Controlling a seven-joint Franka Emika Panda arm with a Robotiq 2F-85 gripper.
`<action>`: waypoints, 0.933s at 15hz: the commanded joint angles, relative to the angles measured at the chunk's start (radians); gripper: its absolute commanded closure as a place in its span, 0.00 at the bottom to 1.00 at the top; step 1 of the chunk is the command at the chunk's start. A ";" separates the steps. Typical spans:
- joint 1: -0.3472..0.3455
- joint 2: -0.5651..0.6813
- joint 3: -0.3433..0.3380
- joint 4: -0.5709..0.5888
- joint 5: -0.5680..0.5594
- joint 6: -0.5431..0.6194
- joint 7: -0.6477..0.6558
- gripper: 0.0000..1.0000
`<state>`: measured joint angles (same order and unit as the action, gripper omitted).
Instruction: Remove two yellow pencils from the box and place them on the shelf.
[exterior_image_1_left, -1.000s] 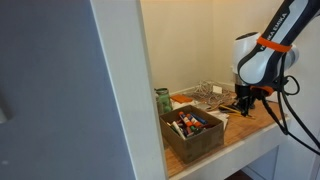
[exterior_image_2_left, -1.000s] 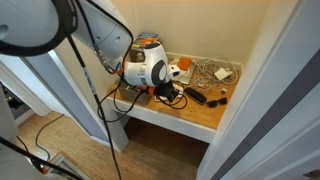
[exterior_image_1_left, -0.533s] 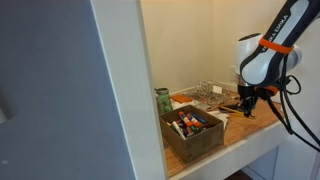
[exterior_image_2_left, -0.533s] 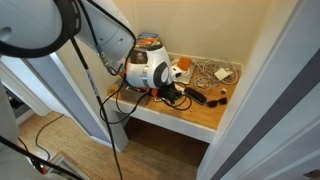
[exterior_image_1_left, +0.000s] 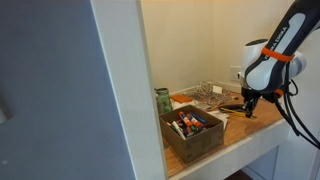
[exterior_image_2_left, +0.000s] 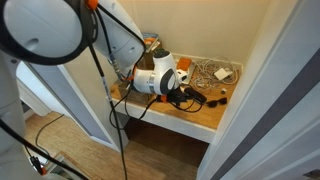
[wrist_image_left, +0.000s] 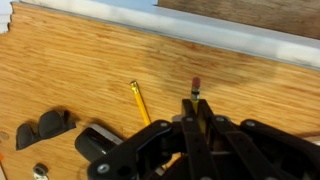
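Brown cardboard box (exterior_image_1_left: 193, 132), rectangular and open-topped, stood at the front of the shelf (exterior_image_1_left: 245, 128), a light-grained wooden board. Beyond, one slim yellow pencil (wrist_image_left: 139, 100) lay flat. The gripper (wrist_image_left: 192, 104) jaws were pressed together, pinching a second pencil (wrist_image_left: 196, 84), eraser end protruding.

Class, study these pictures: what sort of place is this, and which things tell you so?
Probably a storage alcove in a home or office: a wooden shelf set between white walls, a small cardboard box of pens and markers on it, and a tangle of white cables at the back.
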<state>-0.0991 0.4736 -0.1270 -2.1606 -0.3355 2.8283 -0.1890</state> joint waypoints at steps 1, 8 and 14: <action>-0.040 0.055 0.024 0.056 0.021 0.024 -0.085 0.98; -0.061 0.137 0.018 0.147 -0.003 0.024 -0.168 0.98; -0.059 0.200 0.013 0.225 -0.014 0.006 -0.212 0.64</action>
<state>-0.1483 0.6338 -0.1180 -1.9897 -0.3374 2.8387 -0.3758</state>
